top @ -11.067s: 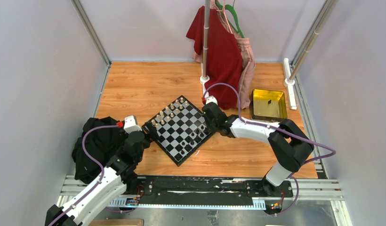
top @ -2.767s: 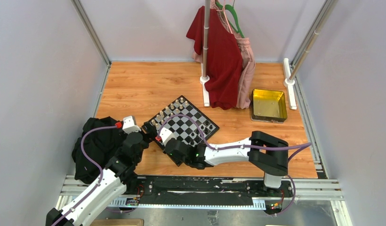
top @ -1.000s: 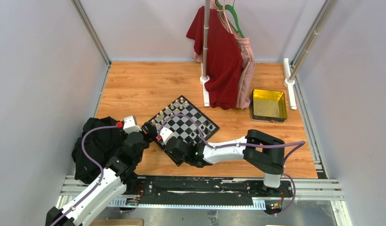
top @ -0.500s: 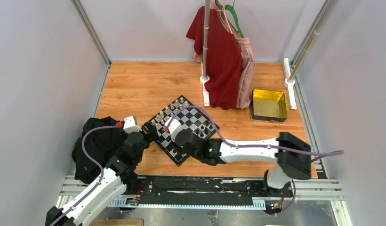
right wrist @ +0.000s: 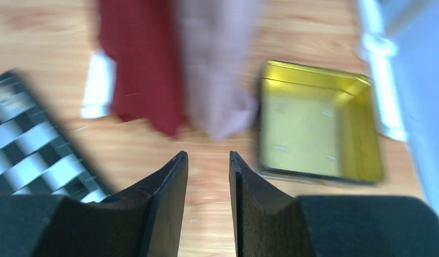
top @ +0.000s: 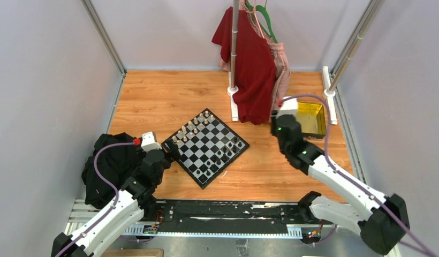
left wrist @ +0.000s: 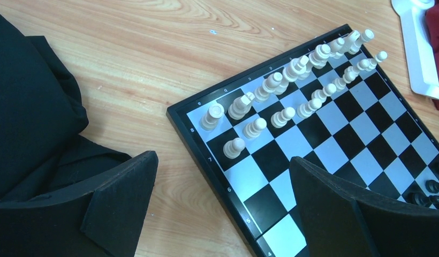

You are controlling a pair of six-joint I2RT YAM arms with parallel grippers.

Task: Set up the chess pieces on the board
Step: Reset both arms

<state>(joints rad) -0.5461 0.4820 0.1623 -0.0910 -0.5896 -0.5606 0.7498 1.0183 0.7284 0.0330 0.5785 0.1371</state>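
The whole table (top: pixel 164 96) is viewed from high above and behind the arm bases, facing the far wall. The left corner of the board (left wrist: pixel 335 134), with cream pieces (left wrist: pixel 293 68), is shown close from above by the left wrist view. The blurred right wrist view is aimed far right, at the yellow tray (right wrist: pixel 319 128) and hanging clothes (right wrist: pixel 153 59). The board is shared by all three.

We find open tabletop (top: pixel 164 96) beyond the board (top: pixel 205 148); the hanging shirt (top: pixel 255 69) and pole (top: pixel 234 48) crowd its far-right edge, a black cloth (top: pixel 107 166) lies near its left corner.
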